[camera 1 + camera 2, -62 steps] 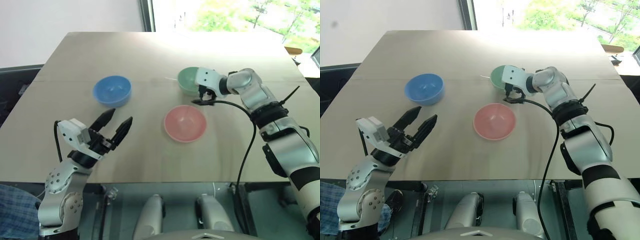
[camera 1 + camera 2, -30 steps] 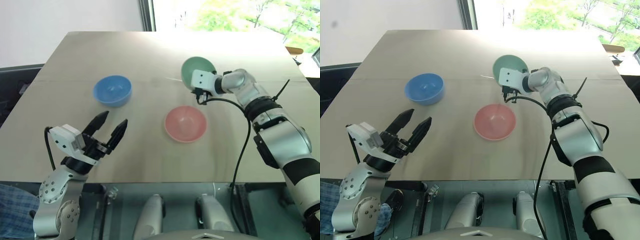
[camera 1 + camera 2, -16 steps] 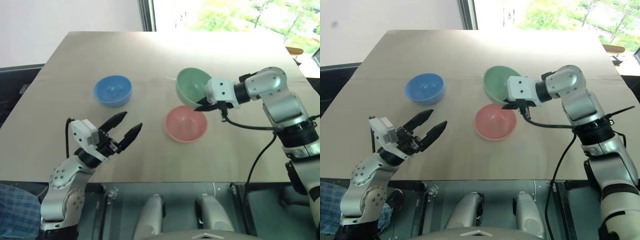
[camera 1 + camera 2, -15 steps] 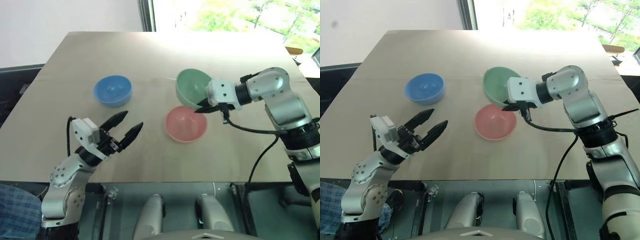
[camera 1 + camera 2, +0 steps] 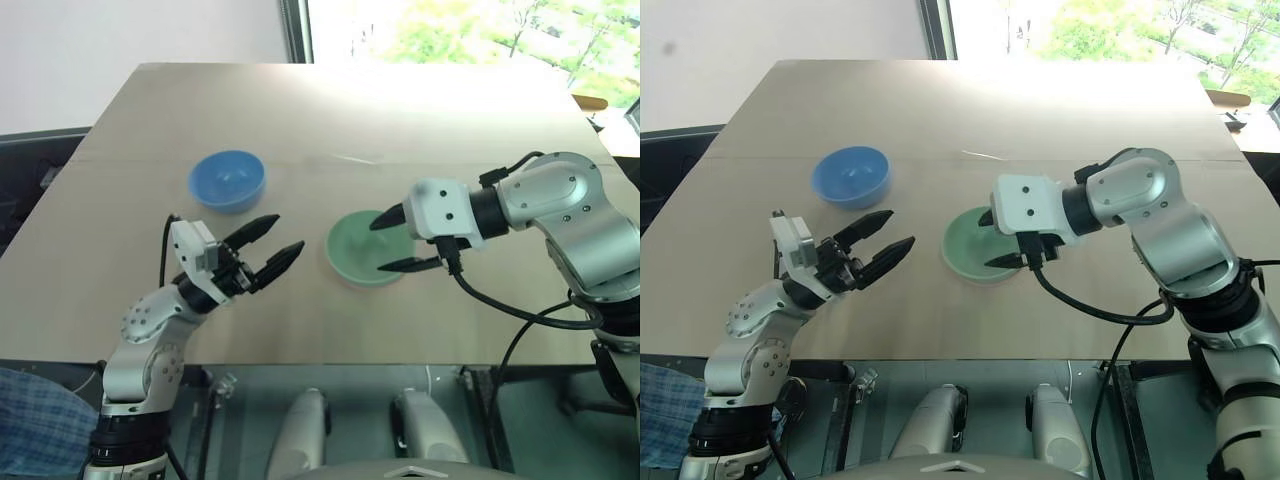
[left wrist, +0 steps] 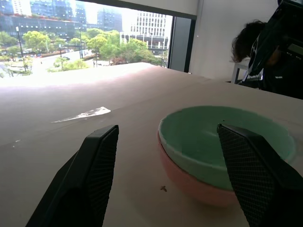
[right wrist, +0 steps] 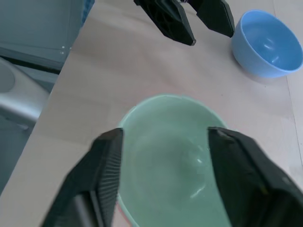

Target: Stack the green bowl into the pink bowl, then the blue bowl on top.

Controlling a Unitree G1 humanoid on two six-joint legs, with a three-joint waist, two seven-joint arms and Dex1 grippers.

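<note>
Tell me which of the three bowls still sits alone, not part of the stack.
The blue bowl, by itself on the table's left side. The green bowl is nested in the pink bowl, under the open right claw.

A matt, pale wood-look worktop carries three smooth plastic-looking bowls: the green bowl, soft and matt, nested in the pink bowl, whose side shows a faint sheen, and the blue bowl, lightly glossy inside. The right gripper and left gripper have black fingers with a finely cross-hatched, grippy texture, mounted on white plastic housings and silvery metallic-looking arms.
</note>
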